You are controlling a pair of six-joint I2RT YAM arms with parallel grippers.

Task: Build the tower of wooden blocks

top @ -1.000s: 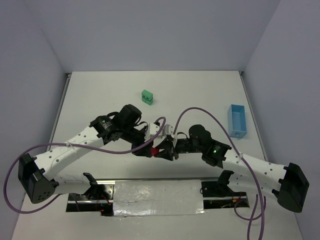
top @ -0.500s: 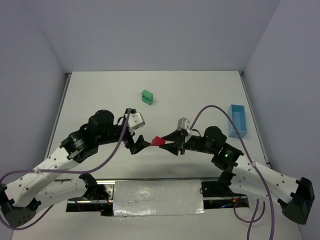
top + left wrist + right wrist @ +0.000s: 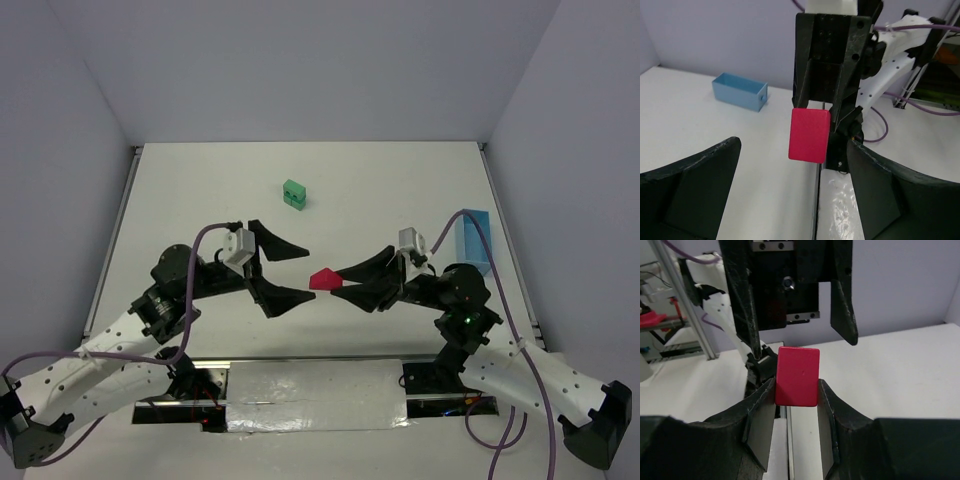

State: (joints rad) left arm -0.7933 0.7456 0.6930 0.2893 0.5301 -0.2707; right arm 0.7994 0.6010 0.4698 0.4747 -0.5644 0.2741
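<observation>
Red, smooth painted wedge (image 3: 323, 280) pinched in right end effector (image 3: 337, 283); left end effector (image 3: 308, 272) spread wide.

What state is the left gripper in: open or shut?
Open. The left gripper has its fingers wide apart, touching nothing; the red block is clamped in the right gripper instead.

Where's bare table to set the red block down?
Bare: the far-left table between its left edge and the green block; also the stretch between that block and the light blue tray. Crowded: the near middle, where the open left hand faces the right hand gripping the red block, and the right edge by the tray.
</observation>
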